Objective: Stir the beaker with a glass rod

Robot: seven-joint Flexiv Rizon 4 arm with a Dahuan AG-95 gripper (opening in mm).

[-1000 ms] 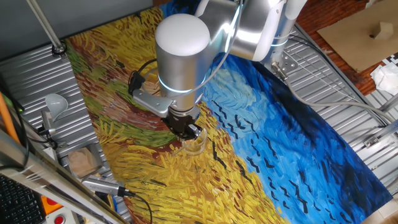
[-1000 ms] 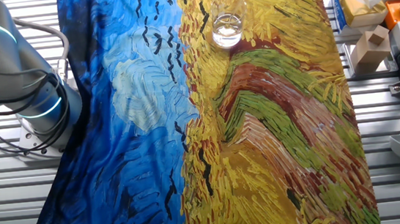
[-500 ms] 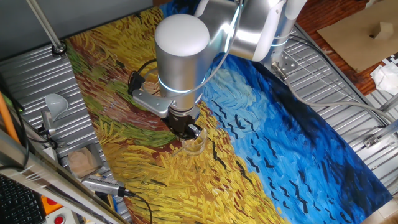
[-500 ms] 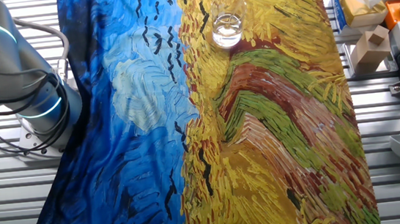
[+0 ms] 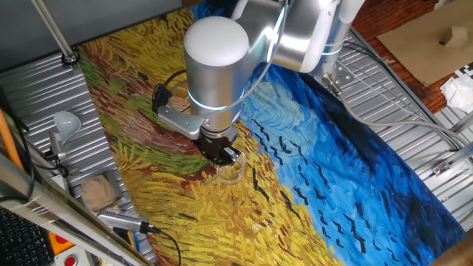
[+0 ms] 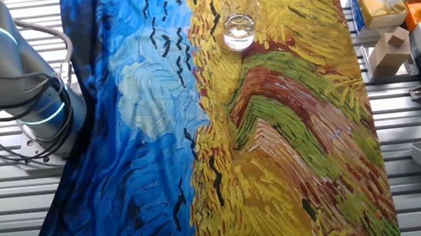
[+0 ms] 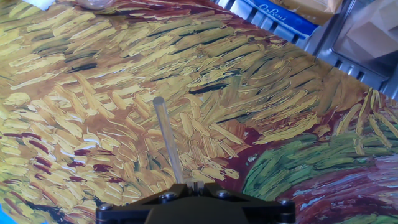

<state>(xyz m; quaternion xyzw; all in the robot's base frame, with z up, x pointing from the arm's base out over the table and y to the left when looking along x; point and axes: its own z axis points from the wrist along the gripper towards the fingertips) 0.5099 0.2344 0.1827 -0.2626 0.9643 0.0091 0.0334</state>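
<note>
Black gripper (image 5: 222, 154) pinches a thin clear glass rod (image 7: 168, 148) above the round glass beaker (image 6: 239, 31).

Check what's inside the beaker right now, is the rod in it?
The beaker looks to hold clear liquid with glints on it. No rod tip is discernible inside. In the hand view the glass rod sticks out from the pincer, which covers part of the rim in one fixed view.

**Glass rod sticking out over the painted cloth**

So from the hand cam you get the glass rod (image 7: 168, 142) poking up out of the black gripper (image 7: 194, 202) body at the bottom edge, tilted slightly left. Under it is the painted cloth (image 7: 261, 99), all yellow strokes, with dark red and green bottom right. A blue box (image 7: 281, 15) sits top right.
</note>
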